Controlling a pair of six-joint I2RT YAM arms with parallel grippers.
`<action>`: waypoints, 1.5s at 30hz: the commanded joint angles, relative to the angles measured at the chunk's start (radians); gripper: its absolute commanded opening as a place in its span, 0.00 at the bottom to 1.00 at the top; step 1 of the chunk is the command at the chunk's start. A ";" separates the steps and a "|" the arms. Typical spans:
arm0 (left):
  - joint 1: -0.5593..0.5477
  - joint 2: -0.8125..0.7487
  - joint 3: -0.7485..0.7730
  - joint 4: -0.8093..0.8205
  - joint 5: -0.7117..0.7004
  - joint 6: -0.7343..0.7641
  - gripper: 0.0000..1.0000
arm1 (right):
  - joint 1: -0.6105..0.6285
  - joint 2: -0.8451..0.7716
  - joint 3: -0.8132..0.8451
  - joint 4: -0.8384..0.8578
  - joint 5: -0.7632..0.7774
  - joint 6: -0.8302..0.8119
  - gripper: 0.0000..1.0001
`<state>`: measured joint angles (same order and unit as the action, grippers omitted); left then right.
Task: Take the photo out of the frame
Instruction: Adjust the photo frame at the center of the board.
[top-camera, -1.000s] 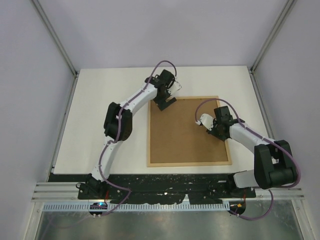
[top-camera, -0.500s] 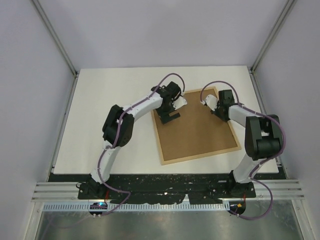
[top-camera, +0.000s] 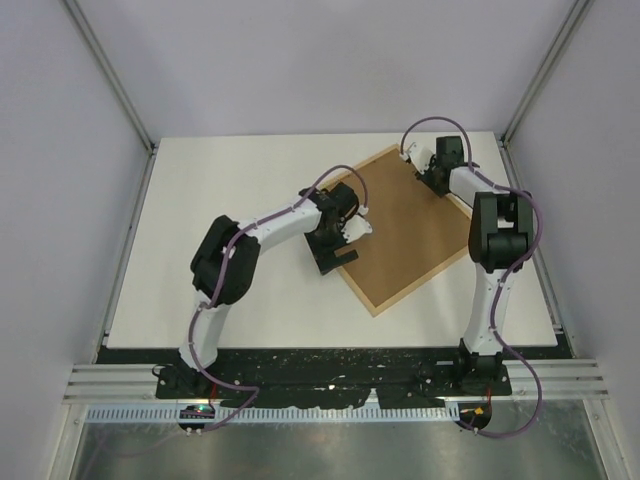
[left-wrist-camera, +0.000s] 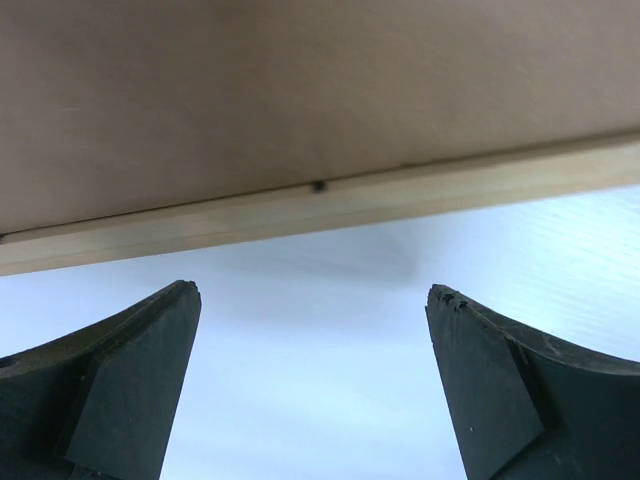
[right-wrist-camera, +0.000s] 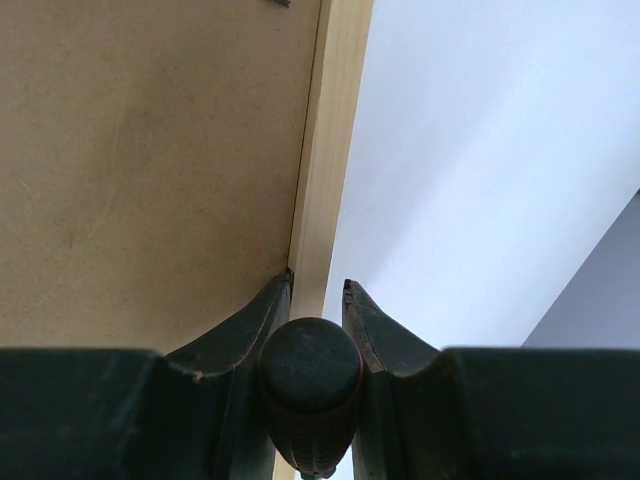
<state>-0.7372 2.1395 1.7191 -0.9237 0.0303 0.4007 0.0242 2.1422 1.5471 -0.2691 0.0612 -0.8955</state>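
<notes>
The frame (top-camera: 410, 225) lies back side up on the white table, turned like a diamond, its brown fibreboard back facing me. The photo is hidden under that back. My left gripper (top-camera: 342, 255) is open just off the frame's near-left edge. In the left wrist view its jaws (left-wrist-camera: 312, 290) stand wide over bare table, with the light wood strip (left-wrist-camera: 320, 205) just ahead. My right gripper (top-camera: 432, 178) is at the frame's far edge, shut on a dark red-handled screwdriver (right-wrist-camera: 310, 380). Its fingertips (right-wrist-camera: 317, 285) straddle the wood strip (right-wrist-camera: 330, 150).
The table's far edge (top-camera: 330, 137) lies close to the frame's upper corner. Grey enclosure walls stand on three sides. White table surface (top-camera: 225, 169) spreads to the left of the frame.
The frame has turned counter-clockwise from square to diamond. The right arm swung toward the far edge with the screwdriver. The left gripper came down along the frame's left edge, still open.
</notes>
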 joint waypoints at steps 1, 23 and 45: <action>-0.050 -0.072 -0.039 -0.044 0.098 0.001 1.00 | 0.032 0.077 0.155 -0.058 -0.101 0.027 0.08; 0.364 0.225 0.673 -0.065 0.069 -0.370 1.00 | 0.242 -0.571 -0.323 -0.262 -0.317 0.039 0.08; 0.702 -0.154 0.059 0.221 0.559 -0.695 1.00 | 0.592 0.135 0.422 -0.214 -0.077 0.213 0.08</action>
<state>-0.0395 2.0869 1.8050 -0.7464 0.4664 -0.2722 0.5812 2.2200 1.8027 -0.4587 -0.0414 -0.7029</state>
